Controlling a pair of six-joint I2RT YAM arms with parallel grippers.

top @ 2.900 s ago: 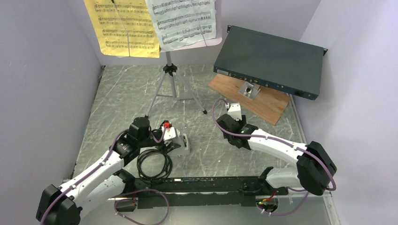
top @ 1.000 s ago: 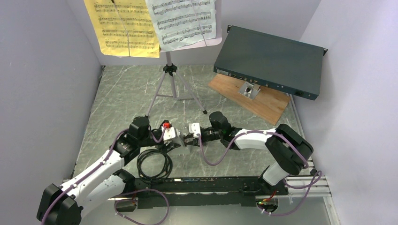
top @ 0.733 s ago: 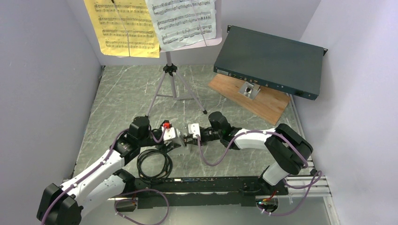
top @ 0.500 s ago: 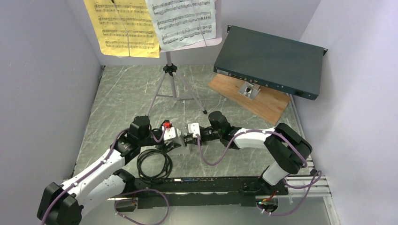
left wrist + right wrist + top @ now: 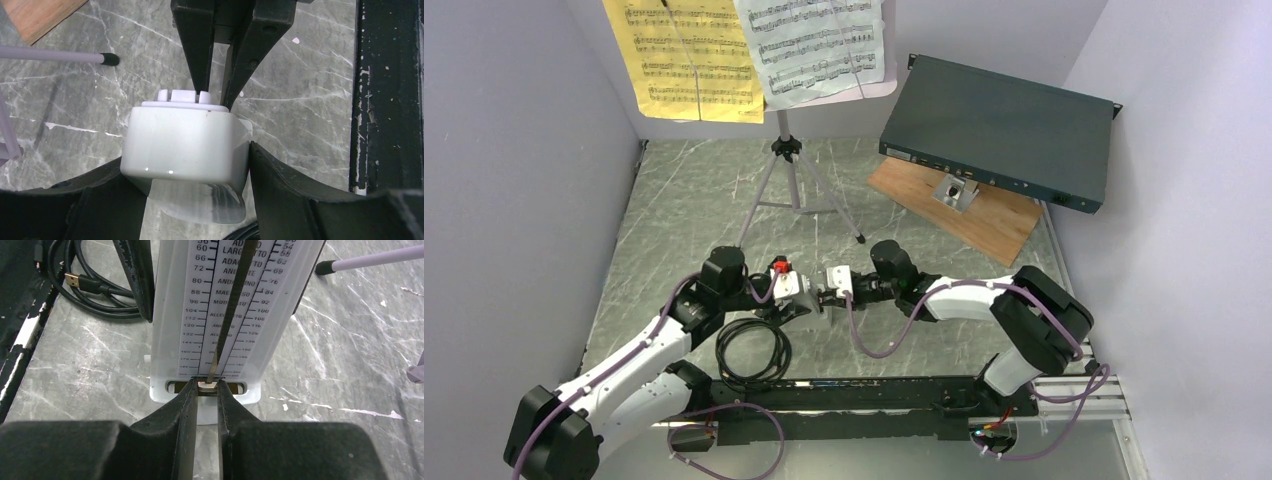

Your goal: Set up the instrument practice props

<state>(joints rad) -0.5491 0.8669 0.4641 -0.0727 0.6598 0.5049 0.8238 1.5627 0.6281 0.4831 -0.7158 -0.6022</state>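
Observation:
The white metronome [image 5: 185,142] lies low over the table between both grippers, mostly hidden in the top view [image 5: 812,297]. My left gripper [image 5: 186,161] is shut on its body, one finger on each side. The scale face [image 5: 175,340] and the pendulum rod [image 5: 230,310] point toward the right wrist camera. My right gripper [image 5: 208,385] is pinched on the small metal weight [image 5: 207,386] at the lower end of the rod. The music stand [image 5: 789,180] is upright at the back on its tripod, carrying a yellow page [image 5: 686,55] and a white page [image 5: 814,45].
A coiled black cable [image 5: 751,350] lies beside the left arm. The dark-green metal box [image 5: 999,130] leans on a wooden board [image 5: 969,215] at the back right. A black rail [image 5: 854,395] runs along the near edge. A tripod foot [image 5: 107,59] rests near the metronome. Walls close in on both sides.
My right arm has come from beside the wooden board to the metronome. Over the last second its jaws narrowed onto the pendulum weight. My left gripper has kept its hold.

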